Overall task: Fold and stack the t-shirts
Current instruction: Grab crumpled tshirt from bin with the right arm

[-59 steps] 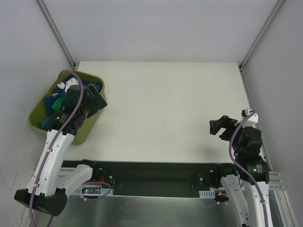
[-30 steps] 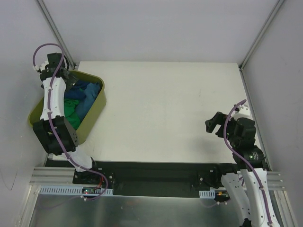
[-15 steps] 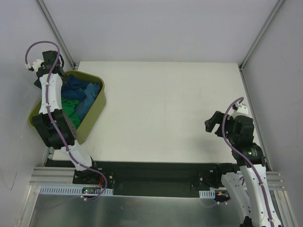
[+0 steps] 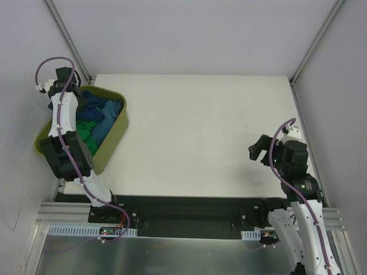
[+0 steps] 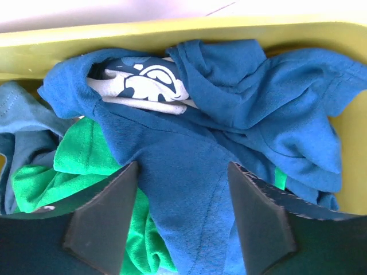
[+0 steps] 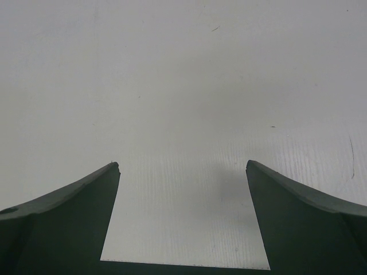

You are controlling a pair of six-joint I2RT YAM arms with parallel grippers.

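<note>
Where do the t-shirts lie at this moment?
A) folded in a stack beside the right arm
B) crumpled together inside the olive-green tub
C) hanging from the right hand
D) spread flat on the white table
B: the top external view shows the t-shirts in a crumpled heap inside the olive-green tub.

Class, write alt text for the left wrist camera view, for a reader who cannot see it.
The left gripper, jaws apart, hangs over a rumpled blue t-shirt in an olive-green tub. A bright green t-shirt lies at lower left, and a pale print peeks out near the tub's far wall.
</note>
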